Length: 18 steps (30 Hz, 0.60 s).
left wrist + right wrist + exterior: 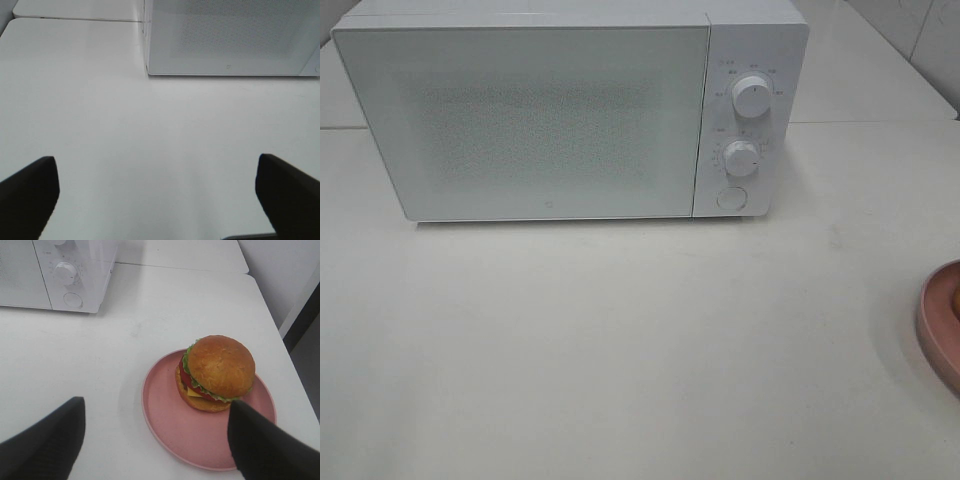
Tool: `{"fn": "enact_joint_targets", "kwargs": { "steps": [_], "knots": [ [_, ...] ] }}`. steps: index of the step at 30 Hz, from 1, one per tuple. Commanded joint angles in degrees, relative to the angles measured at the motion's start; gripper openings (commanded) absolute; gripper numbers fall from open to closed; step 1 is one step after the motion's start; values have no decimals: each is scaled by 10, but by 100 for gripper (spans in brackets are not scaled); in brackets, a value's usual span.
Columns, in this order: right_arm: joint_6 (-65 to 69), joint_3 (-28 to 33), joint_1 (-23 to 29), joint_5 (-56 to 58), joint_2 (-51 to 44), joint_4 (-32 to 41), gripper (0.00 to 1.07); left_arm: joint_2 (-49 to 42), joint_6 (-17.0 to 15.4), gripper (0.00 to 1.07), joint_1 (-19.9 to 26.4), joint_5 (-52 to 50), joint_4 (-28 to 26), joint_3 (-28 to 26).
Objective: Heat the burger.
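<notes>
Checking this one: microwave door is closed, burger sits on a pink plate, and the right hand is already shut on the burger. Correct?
Not quite. The right hand is open and holds nothing, its fingers apart short of the burger, as the right wrist view shows. The microwave door is closed and the burger does sit on the pink plate.

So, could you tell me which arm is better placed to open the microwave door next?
Left, probably. The left gripper is open over bare table, facing the shut microwave door. The right gripper hangs open above the burger on its pink plate.
</notes>
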Motion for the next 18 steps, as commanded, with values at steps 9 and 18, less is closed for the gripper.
{"fn": "enact_joint_targets", "kwargs": {
  "steps": [9,18],
  "knots": [
    [-3,-1,-1,1,-15,0,76,-14,0,101,39,-6,2,2],
    [-3,-1,-1,1,-15,0,76,-14,0,101,11,-6,2,2]
  ]
}}
